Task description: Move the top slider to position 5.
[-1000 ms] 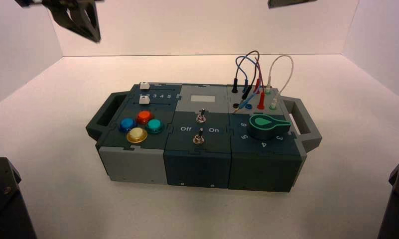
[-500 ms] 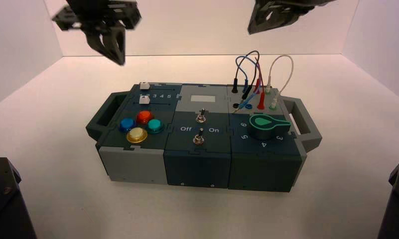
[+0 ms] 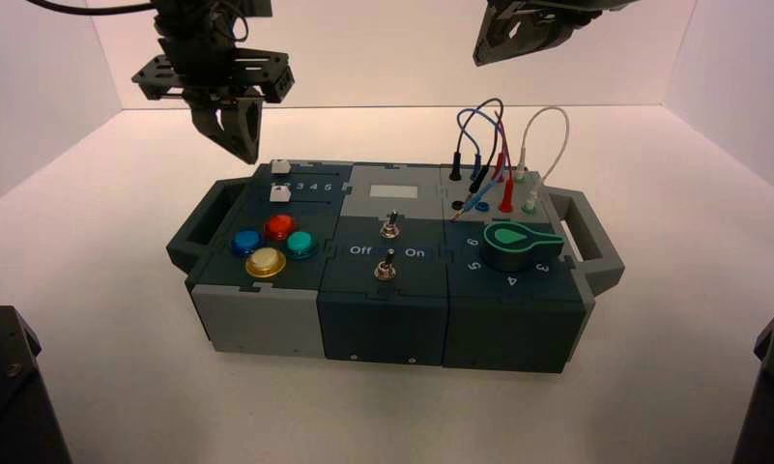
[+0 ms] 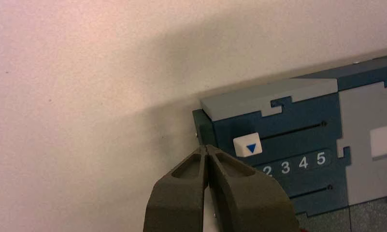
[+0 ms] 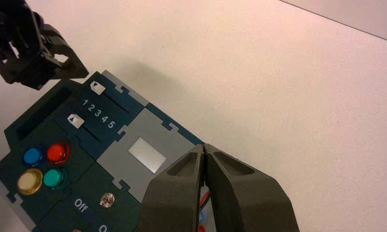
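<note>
Pale tabletop (image 3: 112,242) under the box (image 3: 387,309), w/ a light back wall (image 3: 383,58) behind it & side walls L and R. My left gripper (image 3: 254,160) is over by the box's far L corner, pointing down, tips pressed together, nothing btwn them. It's near the top slider (image 4: 248,145), not touching it.

That slider, a white knob w/ a blue triangle, sits at pos. 1, the L end of its slot (image 4: 297,130). The printed 5 (image 4: 321,157) is at the other end of the digit row, by the slot's R end. The lower slider (image 5: 76,121), also white, is at pos. 1 too, on the other side of the digits.

My right gripper (image 5: 204,145) hangs over the far side of the box, R of center, also closed, holding nothing.

Nearer me on the box's L part: red btn (image 3: 280,227), blue btn (image 3: 247,242), green btn (image 3: 301,245) & yellow btn (image 3: 266,262). Mid part has a pale display (image 3: 393,191) & two toggle switches (image 3: 389,227). R part: wires (image 3: 504,145) at the back, green-topped dial (image 3: 520,246) in front.
</note>
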{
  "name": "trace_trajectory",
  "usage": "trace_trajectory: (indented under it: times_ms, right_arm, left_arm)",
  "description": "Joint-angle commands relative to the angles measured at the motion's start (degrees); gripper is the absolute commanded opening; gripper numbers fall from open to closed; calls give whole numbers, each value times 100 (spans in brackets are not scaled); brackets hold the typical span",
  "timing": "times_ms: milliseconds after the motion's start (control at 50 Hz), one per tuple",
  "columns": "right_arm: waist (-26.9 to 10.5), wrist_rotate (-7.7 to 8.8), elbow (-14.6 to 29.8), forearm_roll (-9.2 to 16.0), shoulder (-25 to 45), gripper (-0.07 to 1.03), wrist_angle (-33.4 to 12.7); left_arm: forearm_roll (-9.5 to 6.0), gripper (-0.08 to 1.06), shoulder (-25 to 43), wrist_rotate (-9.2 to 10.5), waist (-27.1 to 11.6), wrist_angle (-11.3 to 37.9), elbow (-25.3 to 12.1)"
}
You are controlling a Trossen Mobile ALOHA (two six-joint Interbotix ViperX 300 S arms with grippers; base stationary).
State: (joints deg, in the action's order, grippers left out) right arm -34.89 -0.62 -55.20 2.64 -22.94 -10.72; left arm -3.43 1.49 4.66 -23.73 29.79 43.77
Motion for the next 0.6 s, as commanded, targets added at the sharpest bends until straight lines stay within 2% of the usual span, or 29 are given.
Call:
trace_trajectory:
  times_ms: [20, 140, 600]
  right_arm:
    - [-44, 9, 123, 9, -44, -2, 18]
    - [-44, 9, 114, 18, -53, -2, 18]
    - [-44, 18, 132, -18, -53, -2, 18]
  left_arm:
    - [-44, -3, -26, 26, -18, -79, -176]
    - [-105, -3, 44, 26, -18, -88, -220]
    - [-114, -3, 229, 88, -176, -97, -343]
